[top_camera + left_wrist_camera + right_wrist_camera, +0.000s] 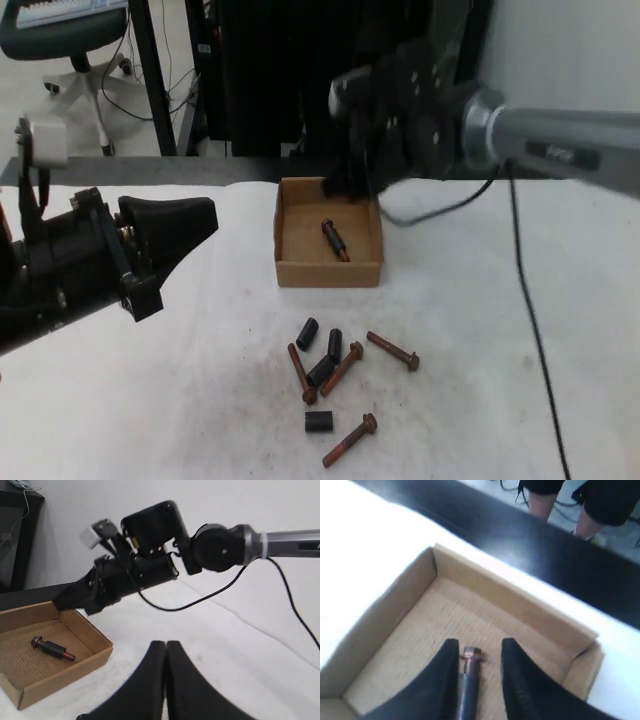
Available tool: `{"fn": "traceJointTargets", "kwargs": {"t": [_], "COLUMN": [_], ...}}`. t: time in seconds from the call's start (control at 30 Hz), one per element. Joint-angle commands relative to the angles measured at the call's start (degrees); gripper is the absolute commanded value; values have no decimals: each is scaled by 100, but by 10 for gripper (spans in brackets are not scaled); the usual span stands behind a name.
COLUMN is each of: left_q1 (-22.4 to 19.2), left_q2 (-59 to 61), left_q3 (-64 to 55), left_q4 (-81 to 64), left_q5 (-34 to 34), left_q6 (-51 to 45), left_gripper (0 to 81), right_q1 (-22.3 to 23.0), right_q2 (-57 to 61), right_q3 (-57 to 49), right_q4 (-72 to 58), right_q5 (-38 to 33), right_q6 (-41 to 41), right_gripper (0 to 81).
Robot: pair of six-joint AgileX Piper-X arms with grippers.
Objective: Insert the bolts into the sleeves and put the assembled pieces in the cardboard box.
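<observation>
Got the right tool [479, 645] hanging spread open over the shallow brown cardboard box [330, 272], gripping nothing. Lying on the box floor below it: one rusty steel bolt pushed into a black sleeve [335, 240]. Left tool [166, 647] pinched closed and empty, off above the white-clothed table [200, 400]. Plenty to do out front: loose rusty hex-head bolts [393, 351] and short black cylindrical sleeves [318, 422], some touching. Probably light, rigid and happy to roll, so best grabbed across the shank mid-length, not by the head.
</observation>
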Motion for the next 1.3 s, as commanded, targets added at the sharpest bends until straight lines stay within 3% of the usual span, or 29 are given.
{"fn": "traceJointTargets", "kwargs": {"t": [0.0, 0.03, 0.13, 0.3, 0.5, 0.7, 0.8, 1.0, 1.13, 1.27], "left_q1": [7, 7, 7, -79, -592, -1309, -1518, -1549, -1549, -1549], "left_q2": [-68, -68, -68, -68, -68, -68, -68, -56, -56, -56], "left_q3": [-13, -13, -13, -13, -53, -283, -525, -717, -717, -717], "left_q4": [-53, -53, -37, -8, 369, 2009, 2827, 3429, 3520, 4012], "left_q5": [53, 53, 53, -30, -312, -627, -1152, -1968, -2097, -2084], "left_q6": [-6, -6, -69, -1064, -1208, -707, -261, 275, 444, 557], "left_gripper": [3, 3, 3, 3, 3, 3, 3, 3, 3, 3], "right_q1": [-6, -6, -6, -6, 72, 70, 59, 73, 73, 73], "right_q2": [-465, -640, -1060, -1586, -2072, -2792, -3236, -3714, -3564, -3294], "right_q3": [-63, -63, -63, 2, 544, 1500, 1868, 2235, 2234, 2234], "right_q4": [-87, -39, 417, 2108, 3575, 3708, 3708, 3749, 3808, 3604], "right_q5": [116, 103, 104, 120, -5, -680, -679, -1344, -1208, -1192], "right_q6": [-52, -160, -555, -562, -527, 50, 105, -265, -348, -348], "right_gripper": [86, 7, 8, 8, 8, 8, 8, 8, 1, 102]}}
